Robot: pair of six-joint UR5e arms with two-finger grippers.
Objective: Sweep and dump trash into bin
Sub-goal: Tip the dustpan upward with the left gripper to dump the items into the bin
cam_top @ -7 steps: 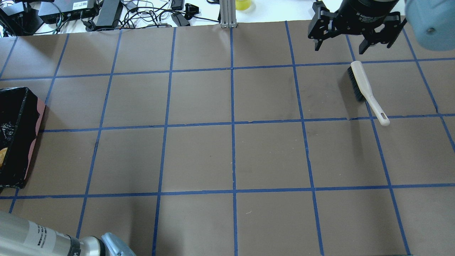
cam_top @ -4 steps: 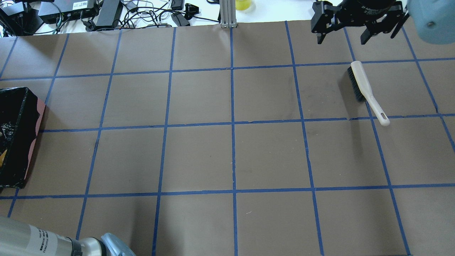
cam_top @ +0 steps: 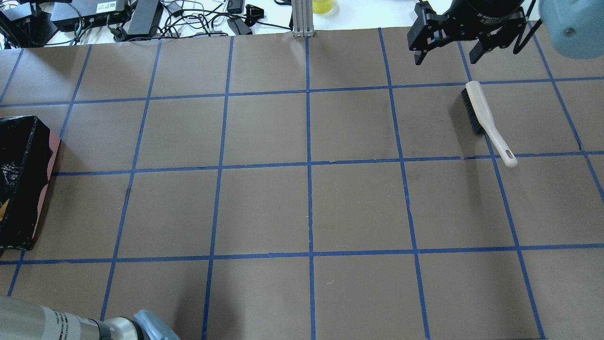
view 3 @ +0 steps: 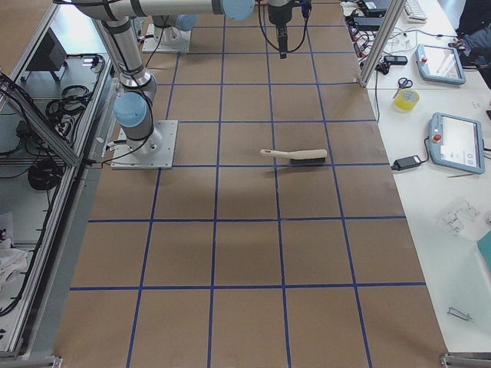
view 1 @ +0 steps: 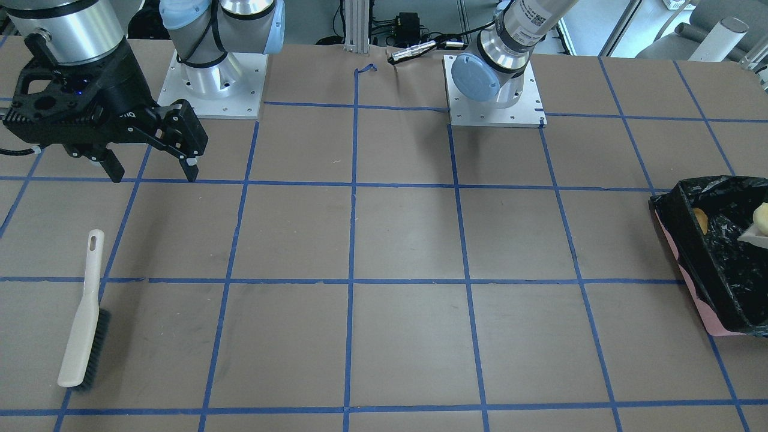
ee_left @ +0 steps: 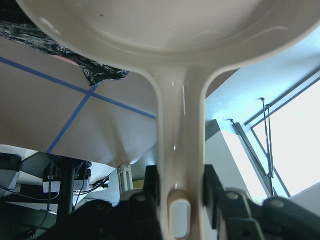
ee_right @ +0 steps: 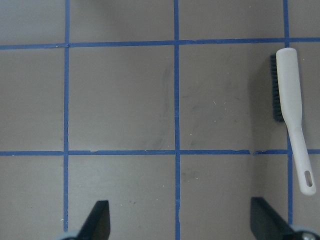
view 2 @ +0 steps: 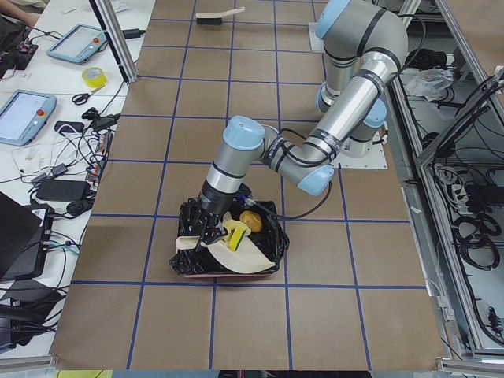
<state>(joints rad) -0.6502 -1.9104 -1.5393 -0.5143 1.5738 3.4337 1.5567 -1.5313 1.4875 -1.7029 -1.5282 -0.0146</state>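
Note:
The bin (view 1: 717,264), a pink box lined with a black bag, stands at the table's left end; it also shows in the overhead view (cam_top: 23,156). My left gripper (ee_left: 180,187) is shut on the handle of the beige dustpan (view 2: 240,253) and holds it tilted over the bin (view 2: 189,264). The golden-brown lump (view 2: 250,220) lies inside the bin by the pan, and the yellow sponge lies on the pan. I can make out the pale yellow crescent slice beside the sponge. My right gripper (cam_top: 446,54) hangs open and empty above the far right of the table.
A cream hand brush (cam_top: 481,113) with black bristles lies on the table just below the right gripper; it also shows in the right wrist view (ee_right: 292,105). Cables and electronics (cam_top: 118,19) lie beyond the far edge. Blue tape lines grid the brown table.
The right gripper has shifted slightly toward the far edge. The left arm's elbow has dropped lower in the overhead view. The brush has not moved.

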